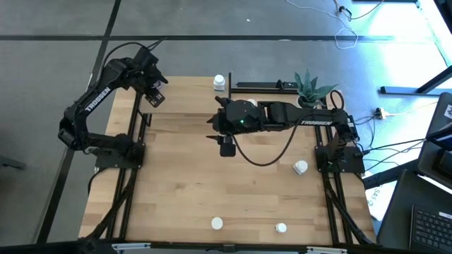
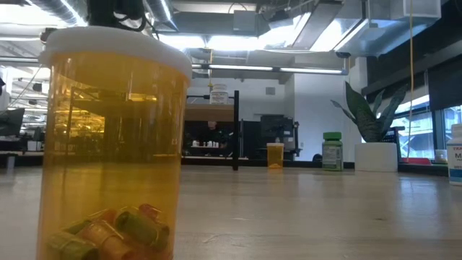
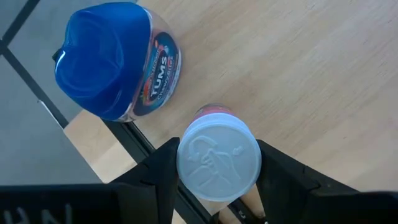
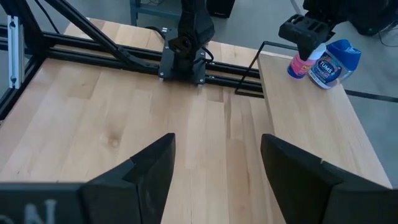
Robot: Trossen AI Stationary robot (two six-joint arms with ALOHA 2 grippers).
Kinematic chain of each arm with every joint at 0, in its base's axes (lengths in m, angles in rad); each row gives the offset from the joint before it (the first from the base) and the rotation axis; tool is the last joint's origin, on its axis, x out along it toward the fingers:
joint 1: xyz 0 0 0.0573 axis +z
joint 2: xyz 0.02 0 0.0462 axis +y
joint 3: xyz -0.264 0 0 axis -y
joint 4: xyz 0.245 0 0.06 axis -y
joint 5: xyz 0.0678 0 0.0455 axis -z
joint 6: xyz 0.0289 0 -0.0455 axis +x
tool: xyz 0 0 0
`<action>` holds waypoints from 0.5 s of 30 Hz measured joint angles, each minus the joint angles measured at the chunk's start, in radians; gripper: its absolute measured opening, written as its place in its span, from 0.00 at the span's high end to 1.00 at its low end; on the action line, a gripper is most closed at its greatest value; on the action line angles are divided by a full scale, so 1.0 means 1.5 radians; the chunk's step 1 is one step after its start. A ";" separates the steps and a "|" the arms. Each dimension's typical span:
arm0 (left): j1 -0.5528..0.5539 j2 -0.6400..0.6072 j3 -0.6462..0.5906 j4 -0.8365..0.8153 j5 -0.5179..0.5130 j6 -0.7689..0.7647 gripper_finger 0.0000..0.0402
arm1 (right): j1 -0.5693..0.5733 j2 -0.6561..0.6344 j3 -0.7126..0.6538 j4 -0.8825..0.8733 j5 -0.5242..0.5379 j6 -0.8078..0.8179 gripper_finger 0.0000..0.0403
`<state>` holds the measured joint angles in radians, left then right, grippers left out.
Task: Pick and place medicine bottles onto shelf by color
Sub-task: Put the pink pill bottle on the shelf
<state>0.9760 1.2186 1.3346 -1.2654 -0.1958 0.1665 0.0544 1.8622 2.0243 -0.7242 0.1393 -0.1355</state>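
Note:
My left gripper (image 3: 217, 180) is at the table's far left corner, over the shelf (image 4: 311, 124), a light wooden platform with black posts. It is shut on a pink medicine bottle with a white cap (image 3: 217, 163), seen from farther off in the right wrist view (image 4: 298, 65). A blue-capped bottle (image 3: 115, 59) stands on the shelf right beside it. My right gripper (image 4: 214, 180) is open over the middle of the table (image 1: 226, 144), with nothing between its fingers. An orange bottle with pills inside (image 2: 112, 144) stands on its base close to the low camera. My left gripper pinches the pink bottle's white cap (image 3: 186, 155) between its two fingers, one on each side. The fingers come from above, pointing down. The bottle stays upright below them, its base (image 4: 295, 74) at the shelf top; whether it rests there I cannot tell.
A white-capped bottle stands on the shelf at the far edge (image 1: 219, 82), others on the table on the right side (image 1: 301, 167) and near the near edge (image 1: 217, 224) (image 1: 281, 228). A potted plant (image 1: 308, 88) is at the far right. A smaller orange bottle (image 2: 275, 155) and a green bottle (image 2: 332, 152) stand farther off.

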 joint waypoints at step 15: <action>0.014 0.000 0.000 -0.014 0.003 -0.004 0.59 | 0.000 0.000 0.000 0.021 0.013 0.000 0.41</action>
<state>0.9963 1.2186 1.3346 -1.2858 -0.1909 0.1600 0.0547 1.8626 2.0239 -0.6931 0.1583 -0.1353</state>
